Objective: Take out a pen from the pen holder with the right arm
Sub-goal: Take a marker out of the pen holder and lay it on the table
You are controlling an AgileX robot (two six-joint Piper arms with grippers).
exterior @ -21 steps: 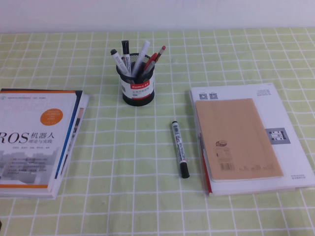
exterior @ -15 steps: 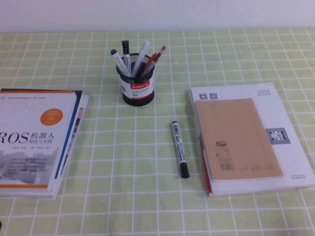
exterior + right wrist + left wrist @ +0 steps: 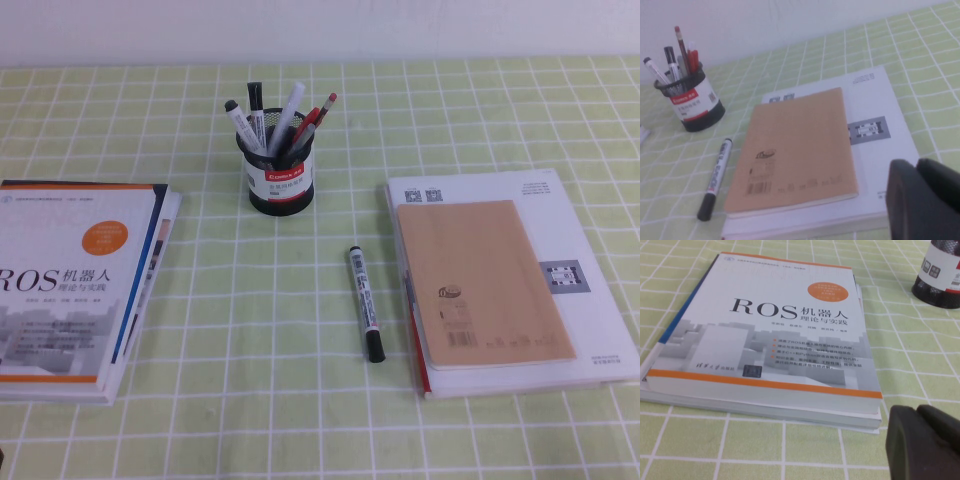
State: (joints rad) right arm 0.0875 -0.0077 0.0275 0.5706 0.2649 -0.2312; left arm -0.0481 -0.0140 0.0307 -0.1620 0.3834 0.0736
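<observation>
A black mesh pen holder point(image 3: 280, 172) stands at the back middle of the table, holding several pens and markers point(image 3: 286, 112) that lean outward. It also shows in the right wrist view as the pen holder point(image 3: 692, 101). A black-capped marker point(image 3: 366, 303) lies flat on the cloth in front of the holder. Neither arm appears in the high view. My right gripper point(image 3: 916, 169) hovers shut and empty short of the near edge of the white book, well away from the holder. My left gripper point(image 3: 915, 412) is shut and empty beside the ROS book's near corner.
A thick ROS textbook point(image 3: 70, 285) on a second book fills the left side. On the right, a tan notebook point(image 3: 483, 280) lies on a white book point(image 3: 575, 215). A green checked cloth point(image 3: 250, 380) covers the table.
</observation>
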